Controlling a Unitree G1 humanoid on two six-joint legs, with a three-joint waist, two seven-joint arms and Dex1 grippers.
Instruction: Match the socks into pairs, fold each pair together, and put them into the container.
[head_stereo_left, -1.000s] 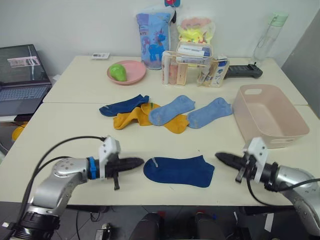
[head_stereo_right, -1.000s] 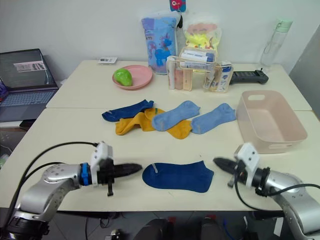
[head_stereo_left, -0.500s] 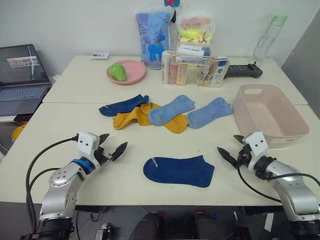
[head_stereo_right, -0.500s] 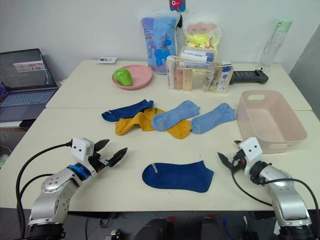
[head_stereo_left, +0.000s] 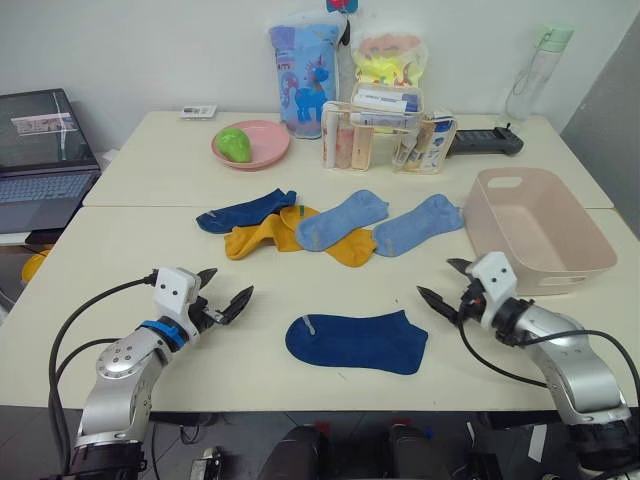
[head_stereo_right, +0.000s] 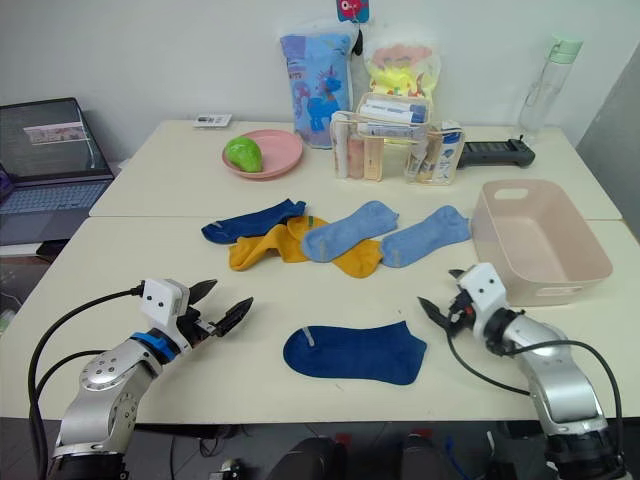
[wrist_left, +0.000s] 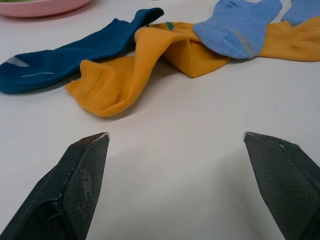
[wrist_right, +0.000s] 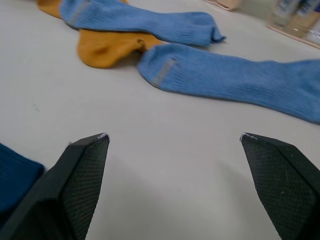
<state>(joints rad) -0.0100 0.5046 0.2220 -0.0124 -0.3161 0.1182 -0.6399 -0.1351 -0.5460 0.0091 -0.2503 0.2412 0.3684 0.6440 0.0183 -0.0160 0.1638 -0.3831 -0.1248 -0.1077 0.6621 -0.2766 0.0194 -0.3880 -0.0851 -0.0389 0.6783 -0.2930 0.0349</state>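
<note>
One dark navy blue knit sock (head_stereo_left: 357, 341) is laid flat by itself at the near side of the pale cream surface (head_stereo_left: 150, 240). It is seen between the two grippers, but it is touched by neither.

The left gripper (head_stereo_left: 226, 291) is held low over the surface, to the left of that sock. Its two black fingers are spread wide apart, and nothing is held between them. The right gripper (head_stereo_left: 446, 283) is held low on the other side of the sock, near the pale pink plastic tub with rounded corners (head_stereo_left: 540, 235). Its fingers are spread wide too, and nothing is held.

The other socks are bunched together farther back, in the middle of the surface. A second dark navy blue sock (head_stereo_left: 245, 210) is laid at the left end of the bunch. Just beside it, a crumpled mustard yellow sock (head_stereo_left: 258, 236) is seen, and the two are touching. A light blue sock (head_stereo_left: 342, 219) is laid partly on top of the yellow ones. Another mustard yellow sock (head_stereo_left: 354, 250) is peeking out from under it. A second light blue sock (head_stereo_left: 419, 224) is laid at the right end, nearest the tub.

No socks are seen inside the pink tub.
</note>
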